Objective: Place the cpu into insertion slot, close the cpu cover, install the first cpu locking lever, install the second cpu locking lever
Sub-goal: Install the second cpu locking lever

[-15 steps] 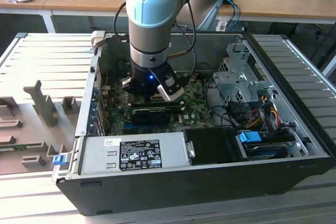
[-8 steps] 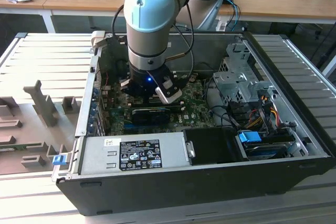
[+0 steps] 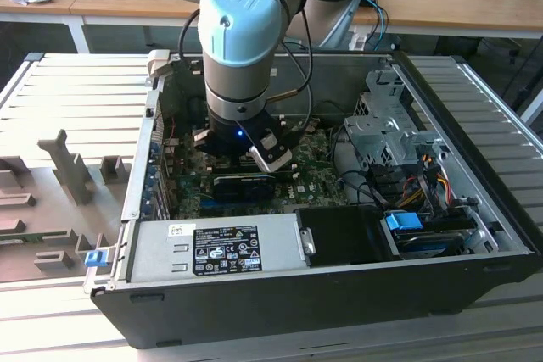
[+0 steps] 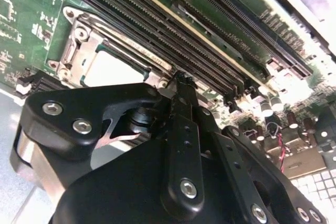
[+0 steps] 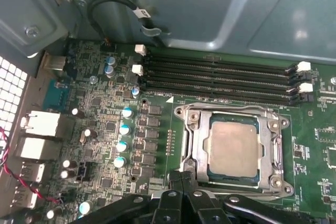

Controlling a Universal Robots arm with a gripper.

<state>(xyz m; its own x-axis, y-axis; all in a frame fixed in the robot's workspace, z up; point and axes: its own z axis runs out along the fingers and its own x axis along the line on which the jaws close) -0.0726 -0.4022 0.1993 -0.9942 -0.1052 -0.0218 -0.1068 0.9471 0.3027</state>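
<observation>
I see the cpu already seated in the insertion slot, the cpu cover down around it. My tool hangs just beside the slot, fingers together, holding nothing. Judging the levers next: needs a precise hook.

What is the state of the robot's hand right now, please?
Hand: closed, holding nothing, beside the cpu cover, which lies shut over the cpu.
</observation>
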